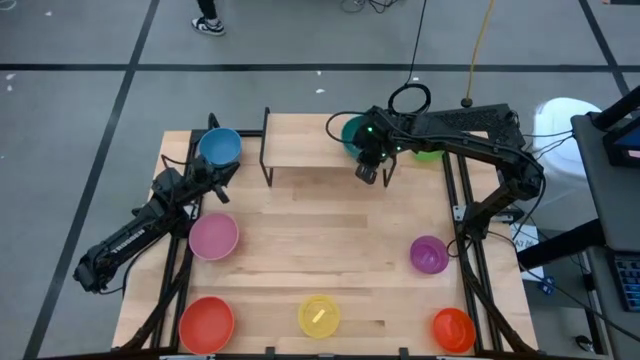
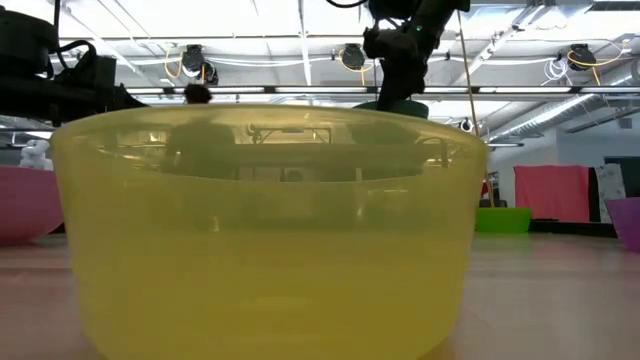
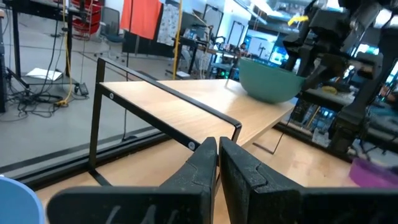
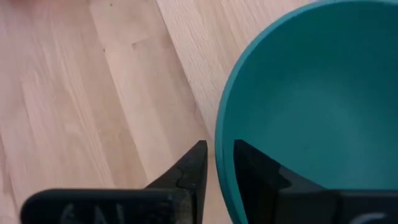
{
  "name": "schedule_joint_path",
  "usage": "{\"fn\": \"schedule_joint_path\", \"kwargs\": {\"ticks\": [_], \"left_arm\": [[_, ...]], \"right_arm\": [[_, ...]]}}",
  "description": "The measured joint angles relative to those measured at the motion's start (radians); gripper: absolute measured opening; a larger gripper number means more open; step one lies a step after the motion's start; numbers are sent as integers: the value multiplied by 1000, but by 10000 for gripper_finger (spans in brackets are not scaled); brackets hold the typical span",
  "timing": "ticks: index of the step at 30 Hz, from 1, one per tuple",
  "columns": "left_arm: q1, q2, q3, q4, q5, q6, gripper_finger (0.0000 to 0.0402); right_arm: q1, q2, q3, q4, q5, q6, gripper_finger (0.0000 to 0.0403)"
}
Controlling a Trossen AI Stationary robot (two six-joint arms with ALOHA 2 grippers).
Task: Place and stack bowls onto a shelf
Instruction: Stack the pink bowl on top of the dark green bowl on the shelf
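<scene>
Half the teal bowl (image 1: 349,133) hides under the right gripper (image 1: 372,172).

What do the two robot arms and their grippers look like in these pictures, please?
Both arms are dark, nearly black, and built of jointed segments. Black cables run along the right arm, with a loop near its wrist, where a small green light glows. The left arm is equally dark. The left gripper and the right gripper each have two dark, wedge-shaped fingers that taper to narrow tips.

The high camera is looking straight down; the low one is sitting against the yellow bowl (image 2: 270,230); both wrist cameras are sharing the teal bowl (image 3: 268,79) on the shelf (image 3: 186,106).
</scene>
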State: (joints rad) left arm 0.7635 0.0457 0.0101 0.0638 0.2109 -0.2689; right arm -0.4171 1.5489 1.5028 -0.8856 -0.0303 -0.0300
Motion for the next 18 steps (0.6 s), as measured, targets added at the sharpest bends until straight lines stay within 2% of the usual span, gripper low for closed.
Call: {"fn": "schedule_joint_path", "kwargs": {"ticks": [8, 18], "left_arm": [[0, 0, 0, 46, 1, -186, 24], [0, 0, 0, 115, 7, -216, 24]], "right_arm": [[0, -30, 0, 107, 0, -41, 82], [13, -128, 0, 176, 0, -80, 82]]}}
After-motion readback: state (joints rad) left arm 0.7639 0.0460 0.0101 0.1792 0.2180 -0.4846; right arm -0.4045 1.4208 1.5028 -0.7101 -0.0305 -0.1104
